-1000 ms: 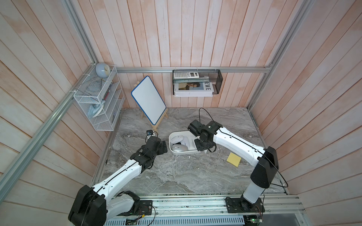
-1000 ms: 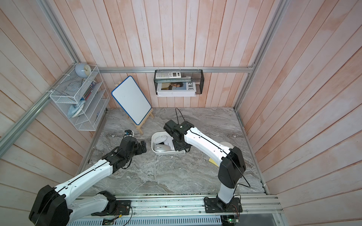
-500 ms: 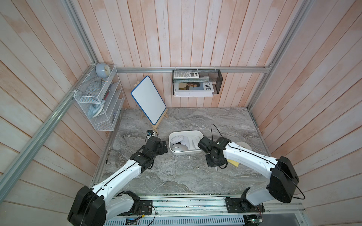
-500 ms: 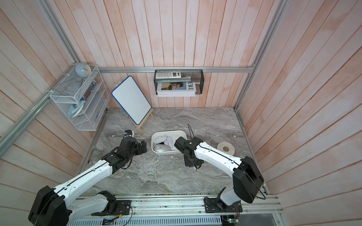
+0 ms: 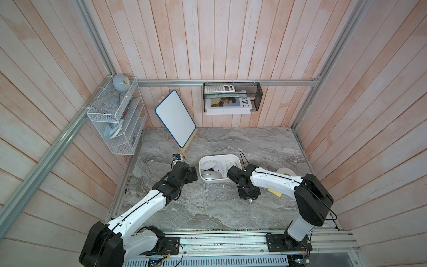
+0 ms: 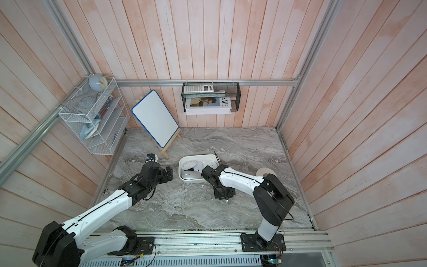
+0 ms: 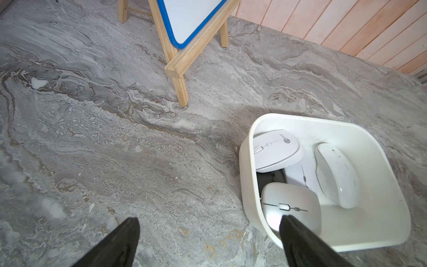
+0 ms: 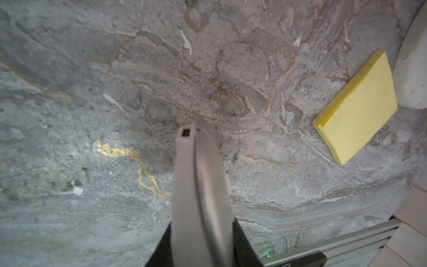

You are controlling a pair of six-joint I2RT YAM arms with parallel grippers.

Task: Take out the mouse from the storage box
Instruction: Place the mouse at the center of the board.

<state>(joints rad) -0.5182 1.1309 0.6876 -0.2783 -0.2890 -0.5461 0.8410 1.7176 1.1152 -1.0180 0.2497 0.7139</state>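
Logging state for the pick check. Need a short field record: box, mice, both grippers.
right gripper: shut on mouse, held edge-on
mouse position: outside the box, low over the table; contact unclear
left gripper: open, empty, beside the box
box contents: at least three mice
task status: one mouse out, not released
nearby: pad and tape roll on table by right arm
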